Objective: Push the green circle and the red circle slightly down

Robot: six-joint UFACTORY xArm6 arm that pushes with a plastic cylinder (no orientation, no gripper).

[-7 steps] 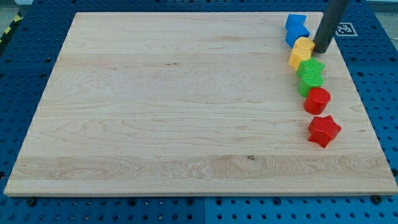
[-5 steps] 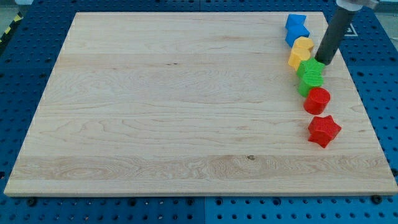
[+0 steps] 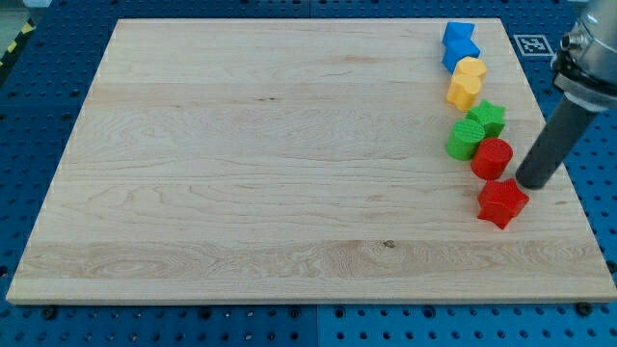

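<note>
Blue pegboard frames a pale wooden table [image 3: 289, 164] that carries a column of small blocks along the view's right side. At the view's top stand two blue blocks [image 3: 459, 45], the upper one triangular in outline, and just below them a yellow block [image 3: 467, 82] of heart-like shape. Below that, after a small gap, sits a green star [image 3: 488, 118], and touching its lower left is the green circle [image 3: 465, 141]. The red circle [image 3: 493, 157] lies just to the lower right of the green circle, touching or nearly touching it, and also sits close under the green star. A red star [image 3: 502, 201] lies below the red circle, just beside it. The dark rod comes down from the view's upper right, and my tip [image 3: 529, 183] rests on the table to the right of the red circle, apart from it by a narrow strip of wood, and just above and to the right of the red star (whether it touches that star I cannot tell). The green circle lies farther to the tip's upper left, beyond the red circle. No pincer is fitted, so nothing is held: the arm ends in the bare rod.
</note>
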